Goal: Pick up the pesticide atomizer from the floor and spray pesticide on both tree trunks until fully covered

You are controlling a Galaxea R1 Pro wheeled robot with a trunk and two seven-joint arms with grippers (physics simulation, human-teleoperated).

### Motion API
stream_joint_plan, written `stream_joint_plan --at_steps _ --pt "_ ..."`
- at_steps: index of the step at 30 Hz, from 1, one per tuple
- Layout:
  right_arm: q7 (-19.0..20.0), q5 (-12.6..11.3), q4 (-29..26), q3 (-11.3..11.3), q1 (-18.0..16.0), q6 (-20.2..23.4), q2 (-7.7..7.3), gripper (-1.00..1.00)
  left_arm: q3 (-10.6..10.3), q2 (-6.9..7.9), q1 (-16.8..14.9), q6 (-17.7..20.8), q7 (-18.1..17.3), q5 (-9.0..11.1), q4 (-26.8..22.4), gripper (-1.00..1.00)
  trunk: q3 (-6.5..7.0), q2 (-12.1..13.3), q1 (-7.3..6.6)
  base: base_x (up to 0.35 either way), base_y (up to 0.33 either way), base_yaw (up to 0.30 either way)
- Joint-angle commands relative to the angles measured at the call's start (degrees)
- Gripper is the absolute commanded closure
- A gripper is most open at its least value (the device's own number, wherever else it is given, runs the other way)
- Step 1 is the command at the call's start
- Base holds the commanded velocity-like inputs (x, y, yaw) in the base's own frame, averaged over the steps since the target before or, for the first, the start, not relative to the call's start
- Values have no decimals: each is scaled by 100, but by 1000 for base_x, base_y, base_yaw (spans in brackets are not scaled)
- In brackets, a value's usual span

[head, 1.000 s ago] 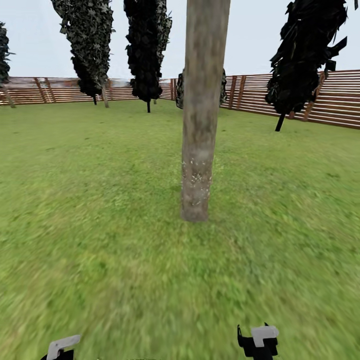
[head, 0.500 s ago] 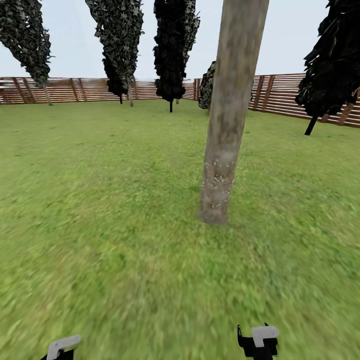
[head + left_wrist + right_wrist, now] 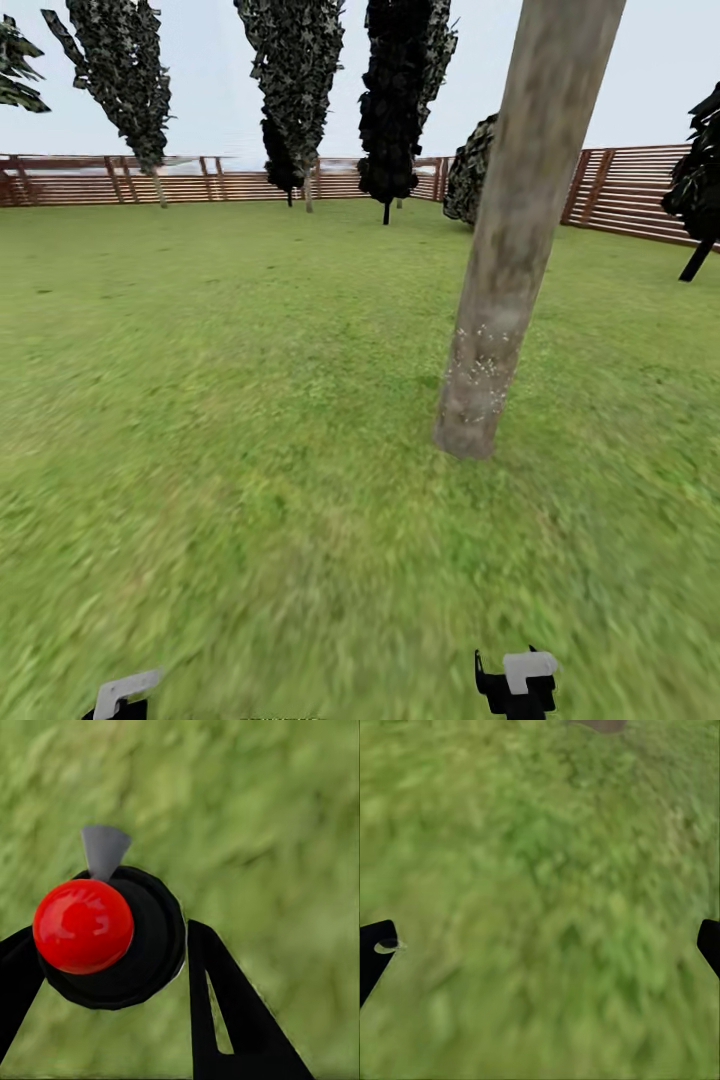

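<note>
One trunk (image 3: 505, 300) | lawn (image 3: 220, 400), fence (image 3: 90, 180) | left fingers (image 3: 217, 1012) pinching atomizer (image 3: 112, 937) | right fingers (image 3: 375, 952) spread

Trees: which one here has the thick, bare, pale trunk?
The nearest tree, right of centre on the lawn. Its trunk is thick, bare, pale grey-brown, speckled white low down. The others by the fence have thin stems and dark foliage.

Lawn (image 3: 220, 400), slat fence (image 3: 200, 185), dark trees (image 3: 395, 90), pale sky (image 3: 210, 90)
</note>
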Motion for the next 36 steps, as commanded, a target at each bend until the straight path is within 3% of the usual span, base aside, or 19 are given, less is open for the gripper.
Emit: stream_joint_plan --at_steps 1,36 --pt "0 1 0 1 0 0 0 -100 1 0 0 0 5 0 0 100 0 0 0 0 0 280" --pt "-5 1 0 1 0 -1 -8 -100 1 8 0 2 5 42 -9 100 0 0 0 0 0 280"
